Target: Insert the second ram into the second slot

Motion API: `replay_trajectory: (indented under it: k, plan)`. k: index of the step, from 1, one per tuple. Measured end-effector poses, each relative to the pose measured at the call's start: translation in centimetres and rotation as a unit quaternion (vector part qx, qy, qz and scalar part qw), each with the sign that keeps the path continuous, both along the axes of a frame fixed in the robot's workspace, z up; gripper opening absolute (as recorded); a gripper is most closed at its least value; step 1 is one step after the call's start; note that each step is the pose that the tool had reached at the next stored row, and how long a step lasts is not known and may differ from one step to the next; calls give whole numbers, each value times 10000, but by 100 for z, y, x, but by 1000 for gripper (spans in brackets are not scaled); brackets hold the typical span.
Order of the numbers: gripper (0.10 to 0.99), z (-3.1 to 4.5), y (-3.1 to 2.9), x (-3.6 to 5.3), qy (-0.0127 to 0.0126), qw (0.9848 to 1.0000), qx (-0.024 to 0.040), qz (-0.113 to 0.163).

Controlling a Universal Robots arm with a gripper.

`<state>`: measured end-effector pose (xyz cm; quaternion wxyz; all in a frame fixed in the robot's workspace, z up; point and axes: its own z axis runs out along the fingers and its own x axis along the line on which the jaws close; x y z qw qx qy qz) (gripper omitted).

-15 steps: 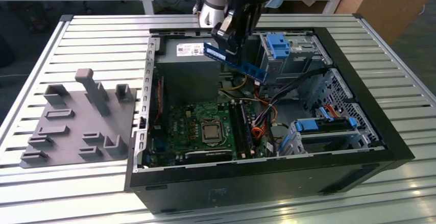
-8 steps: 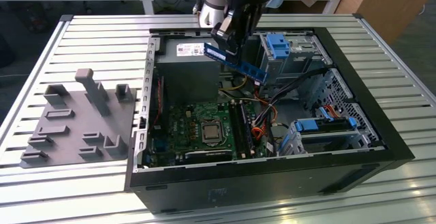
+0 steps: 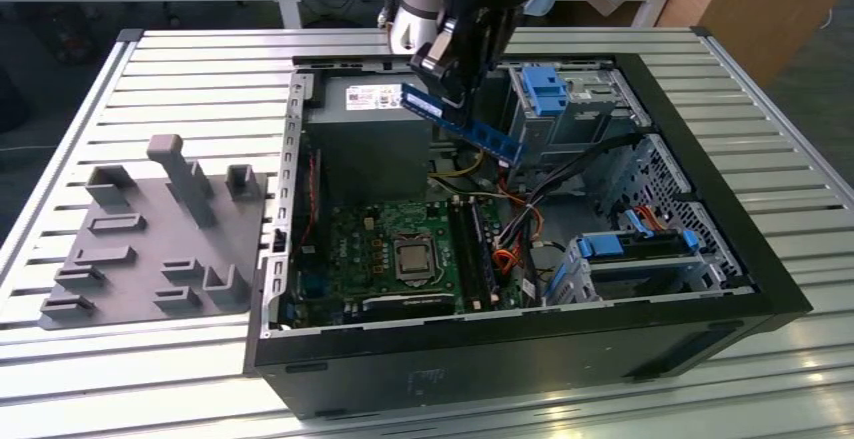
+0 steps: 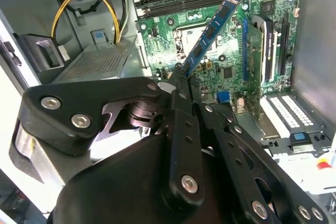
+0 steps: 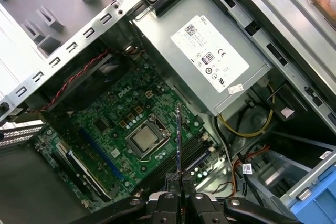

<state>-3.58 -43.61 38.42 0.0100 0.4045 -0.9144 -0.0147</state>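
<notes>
Gripper: I had the gripper in the upper middle of the exterior view, above the open case. Its fingers were closed down narrow on the middle of the second ram.
Grip, close up: In the second wrist view the gripper pinched the board's middle. In the first wrist view the gripper did the same.
Second ram: It was a blue strip with dark chips, held in the air and slanting down toward the exterior view's right. It touched nothing but the fingers. In the second wrist view the second ram hung over the motherboard. In the first wrist view the second ram showed edge-on as a thin line.
Memory slots: The memory slots were long dark rails on the board, lower centre of the exterior view, well below the strip. I could not tell which one was the second.
Motherboard: The green motherboard lay flat on the case floor, with the processor socket just beside the rails.
Case: The black computer case lay on its side with the panel off.
Power supply: The grey power supply sat in the case just beside the gripper, on the exterior view's left.
Drive clips: The light-blue drive clips were in the bay at upper right.
Fixture: The grey fixture plate sat on the slatted table, left of the frame, apart from the case.
</notes>
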Motion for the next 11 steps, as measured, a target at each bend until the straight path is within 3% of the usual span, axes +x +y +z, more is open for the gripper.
replay_trajectory:
  k: [11]
  plan:
    - [133, 0, 0, 0, 0, 9996, 0, -269]
